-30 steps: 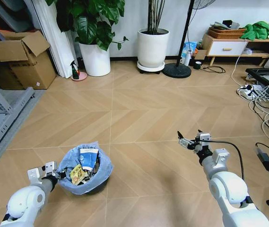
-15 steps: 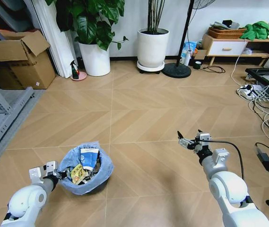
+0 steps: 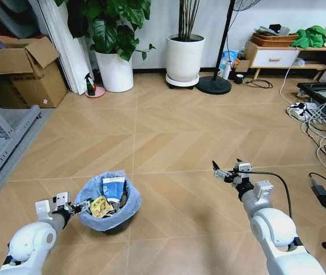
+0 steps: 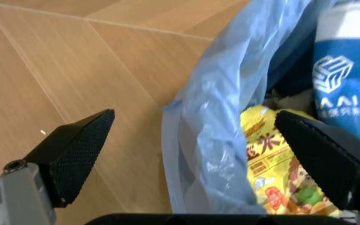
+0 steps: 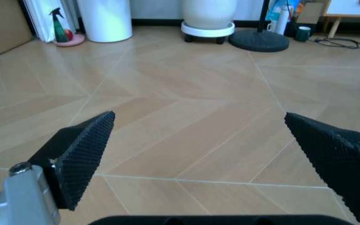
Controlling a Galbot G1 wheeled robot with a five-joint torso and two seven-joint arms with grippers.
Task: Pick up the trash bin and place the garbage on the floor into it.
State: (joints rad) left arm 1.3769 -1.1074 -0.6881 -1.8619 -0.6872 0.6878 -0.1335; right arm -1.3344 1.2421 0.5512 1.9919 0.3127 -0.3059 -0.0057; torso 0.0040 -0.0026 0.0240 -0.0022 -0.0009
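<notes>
**Bin shifts a little across herringbone floor as left arm keeps its place at the rim**

A light brown herringbone floor (image 3: 168, 143) stretches back to two white plant pots (image 3: 184, 57), a cardboard box (image 3: 22, 71) and a low cabinet (image 3: 277, 54) along the far wall. Against the view of a second ago, the trash bin (image 3: 108, 200), black with a crinkly blue liner, sits slightly farther to the robot's right and a touch higher in the head view, and the left gripper (image 3: 78, 207) has moved with it. The right arm has drifted marginally toward the left too.

The left gripper straddles the near-left rim of the bin: the left wrist view shows one finger pad (image 4: 73, 145) outside the blue liner over bare floor and the other inside above the garbage (image 4: 273, 173), jaws apart with the bag's edge between them. A yellow wrapper and a blue-white packet (image 3: 111, 188) lie inside the bin.

The right gripper (image 3: 220, 172) hangs spread wide over bare floor, well apart from the bin, holding nothing.
</notes>
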